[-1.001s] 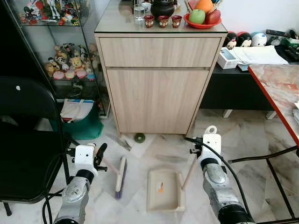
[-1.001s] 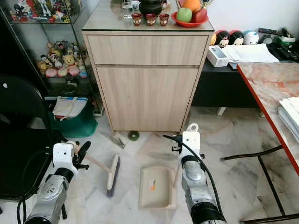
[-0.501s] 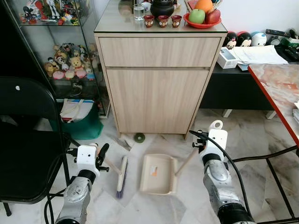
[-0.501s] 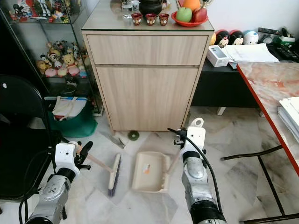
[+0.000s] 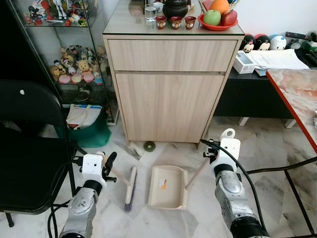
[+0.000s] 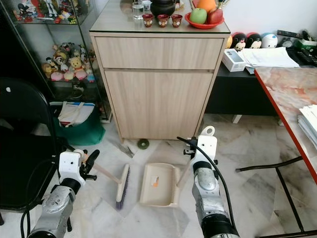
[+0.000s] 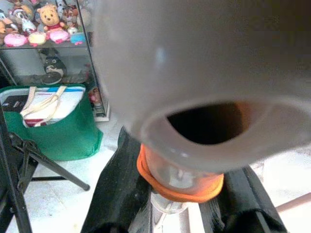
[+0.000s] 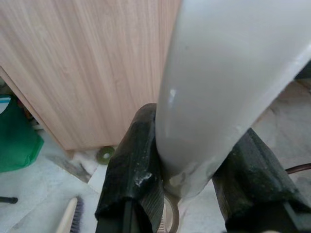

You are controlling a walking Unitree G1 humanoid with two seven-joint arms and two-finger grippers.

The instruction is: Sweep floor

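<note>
Sweeping looks under way, judging by how things lie. The left gripper [image 5: 105,162] is clamped around the pale handle of the brush [image 5: 130,188], whose bristle head rests on the floor [image 5: 148,223] at about 9 o'clock of the dustpan [image 5: 167,187], just beside it but apart. The right gripper [image 8: 182,189] pinches the dustpan's long handle between both black fingers [image 8: 133,170], and the pan lies flat on the tiles with its open mouth turned toward the brush. One small orange sticker [image 5: 162,185] sits inside the pan, but no litter shows there. What seems left: a small dark green ring [image 5: 149,146] lying at the foot of the cabinet [image 5: 171,94] at 12 o'clock. It is well short of the pan.

The floor is polished marble-look tile, glossy and veined, so light litter should slide easily. The dustpan is smooth cream plastic, a shallow rectangular tray with a ribbed comb edge at 3 o'clock. The brush has a slim bar head with dark bristles, and an orange collar shows on its handle in the left wrist view. The cabinet is matt, light wood grain.
</note>
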